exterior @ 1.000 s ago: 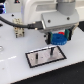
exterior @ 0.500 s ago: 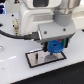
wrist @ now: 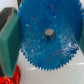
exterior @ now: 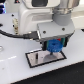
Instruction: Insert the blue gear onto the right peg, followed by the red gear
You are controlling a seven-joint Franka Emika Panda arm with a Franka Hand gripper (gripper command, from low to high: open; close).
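the gripper (exterior: 53, 48), lower than 1 second ago, clamps the blue gear (wrist: 48, 35) just above the base plate (exterior: 35, 61), 1 peg (wrist: 49, 33) showing through its hub; red gear (wrist: 9, 77) waits.

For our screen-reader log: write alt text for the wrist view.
A blue gear fills the view, held between the pincer's green pads, with a dark peg tip showing through its centre hole. A red gear's edge peeks beside it.

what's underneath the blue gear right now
In the exterior view, the blue gear hangs in the claw just above the black-bordered base plate. In the wrist view, the red gear peeks from behind the left green pad. The gear sits over the right peg.
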